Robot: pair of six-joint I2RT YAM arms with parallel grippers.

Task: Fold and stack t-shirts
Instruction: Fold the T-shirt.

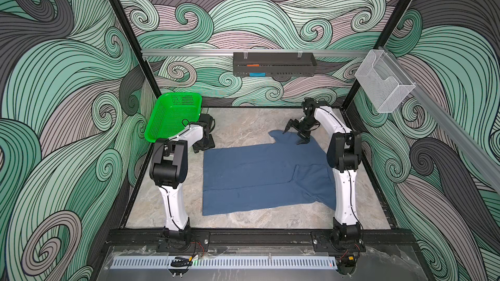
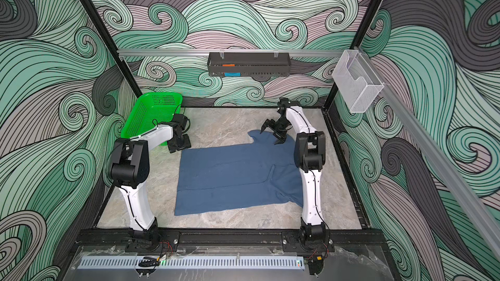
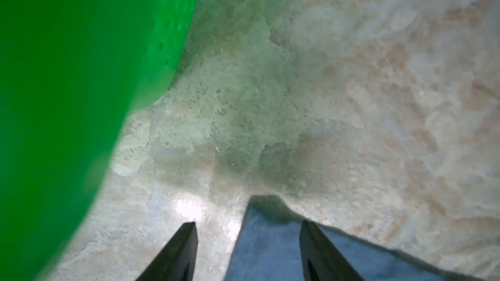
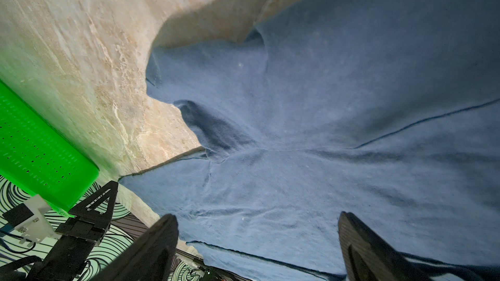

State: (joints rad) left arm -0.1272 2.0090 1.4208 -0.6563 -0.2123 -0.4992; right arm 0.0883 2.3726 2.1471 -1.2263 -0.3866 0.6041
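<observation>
T-shirt (image 1: 257, 177) on table (image 1: 238, 122), near green basket (image 1: 165, 120)

**Around the workspace**

I see a green basket (image 1: 167, 120) at the far left corner of the marble-look table (image 1: 243, 122). A dark tray (image 1: 273, 68) hangs from the back rail (image 1: 189, 52), showing an orange piece (image 1: 253, 65) and a blue piece (image 1: 257, 74). A wire-mesh holder (image 1: 384, 85) hangs on the right, and a slotted strip (image 1: 243, 263) runs along the front.

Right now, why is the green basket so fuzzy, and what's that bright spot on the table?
Left wrist view: the basket is very close to the lens, so it blurs; the white patch on the table is glare. Right wrist view: the t-shirt looks sharper, with a dark shadow by its raised edge.
</observation>
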